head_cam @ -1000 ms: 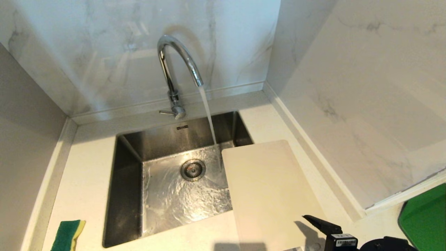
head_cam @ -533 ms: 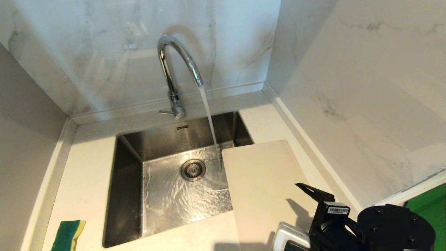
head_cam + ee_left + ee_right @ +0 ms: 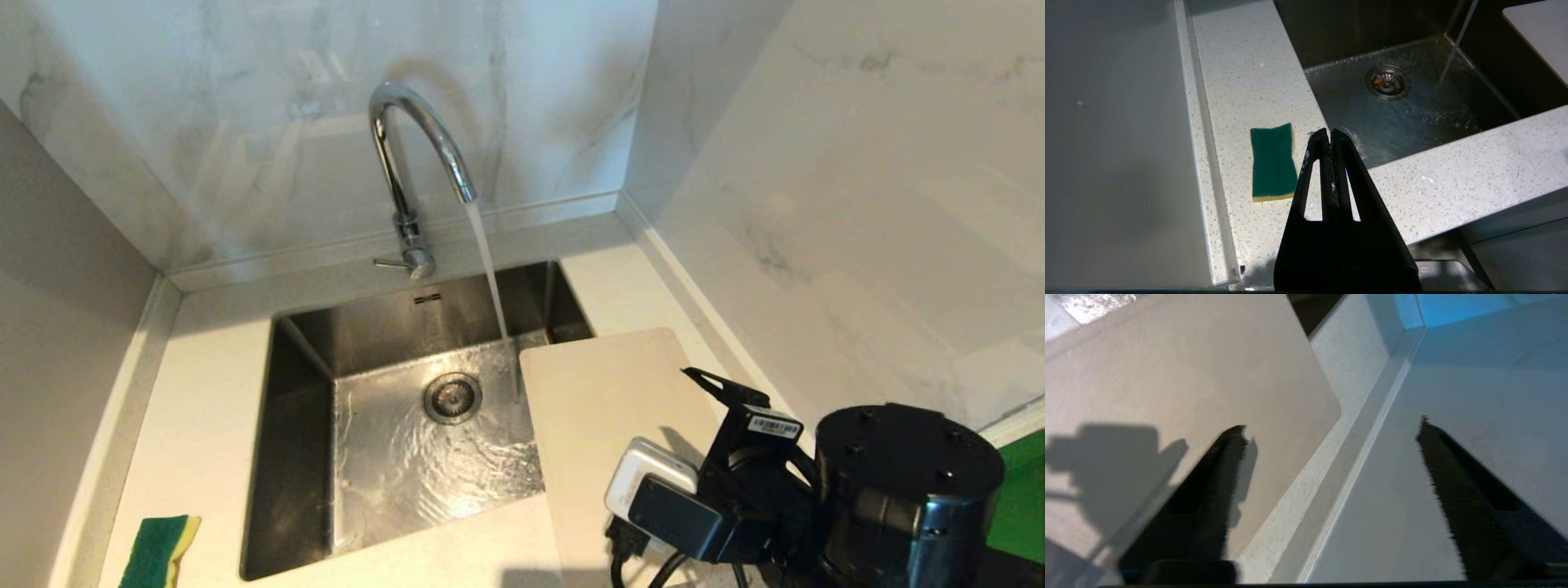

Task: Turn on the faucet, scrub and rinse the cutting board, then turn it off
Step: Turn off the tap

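Faucet (image 3: pixel 412 163) stands at the back edge of the sink (image 3: pixel 310 359), upright, spout arching toward the right. Lever at its base sticks out to the left. Water (image 3: pixel 490 269) runs in a steady stream from the spout and lands on the sink floor right of the drain (image 3: pixel 451 398); the basin floor is rippled and wet.

Board (image 3: pixel 604 416) lies flat on the surface (image 3: pixel 204 425) to the right of the sink. Its left long edge overhangs the basin; its far left corner sits just beside where the stream falls. Near end is cut off by the frame and partly hidden by the arm. The slot handle cannot be seen.

Right gripper (image 3: pixel 1331 428) hovers over the board's right edge, jaws wide apart, nothing between them. In the right wrist view one finger is over the board and the other over the wall (image 3: pixel 1474 396) side, with the board's rounded far corner and a strip of surface in the gap. Neither finger touches the board. The gripper casts a shadow on the board.

Left gripper (image 3: pixel 1331 136) is parked well up in front of the surface's near edge, jaws pressed together, empty. Sponge (image 3: pixel 1273 161), green face up with a yellow layer under it, lies flat on the surface left of the sink, well apart from the board.
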Motion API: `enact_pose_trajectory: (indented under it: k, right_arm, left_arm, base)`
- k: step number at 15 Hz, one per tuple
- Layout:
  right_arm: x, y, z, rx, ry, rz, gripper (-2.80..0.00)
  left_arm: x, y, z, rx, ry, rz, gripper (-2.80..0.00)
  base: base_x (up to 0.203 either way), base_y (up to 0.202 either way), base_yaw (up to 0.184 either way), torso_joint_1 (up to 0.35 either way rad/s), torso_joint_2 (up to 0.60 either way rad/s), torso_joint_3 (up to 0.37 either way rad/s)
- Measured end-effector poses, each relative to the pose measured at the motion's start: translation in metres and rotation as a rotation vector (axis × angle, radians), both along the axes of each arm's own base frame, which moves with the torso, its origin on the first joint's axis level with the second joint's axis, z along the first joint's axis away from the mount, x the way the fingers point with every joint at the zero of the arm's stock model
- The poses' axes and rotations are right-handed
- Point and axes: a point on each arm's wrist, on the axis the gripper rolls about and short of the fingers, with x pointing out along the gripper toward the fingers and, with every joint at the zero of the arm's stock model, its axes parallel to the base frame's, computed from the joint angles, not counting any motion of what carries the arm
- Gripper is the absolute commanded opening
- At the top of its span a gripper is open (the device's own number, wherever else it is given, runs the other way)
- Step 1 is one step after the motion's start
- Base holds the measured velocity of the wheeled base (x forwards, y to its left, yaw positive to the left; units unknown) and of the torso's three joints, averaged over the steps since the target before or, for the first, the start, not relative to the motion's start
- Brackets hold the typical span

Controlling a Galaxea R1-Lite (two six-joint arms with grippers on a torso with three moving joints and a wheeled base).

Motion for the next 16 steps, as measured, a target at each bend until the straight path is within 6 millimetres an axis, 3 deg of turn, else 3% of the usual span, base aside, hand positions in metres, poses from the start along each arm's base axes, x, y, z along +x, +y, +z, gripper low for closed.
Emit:
enact_pose_trajectory:
  k: [8,16]
  right_arm:
    - [0.024,-0.003,0.021,0.071,-0.056,-0.083,-2.8]
    - [0.073,-0.057,0.068,0.329,-0.191,-0.327,-2.8]
  left_arm:
    - [0.0,0.0,0.0,0.0,0.0,0.0,-2.8]
    - [0.0,0.0,0.0,0.0,0.0,0.0,-2.8]
  base:
    - [0.0,0.0,0.0,0.0,0.0,0.0]
    - [0.0,0.0,0.0,0.0,0.0,0.0]
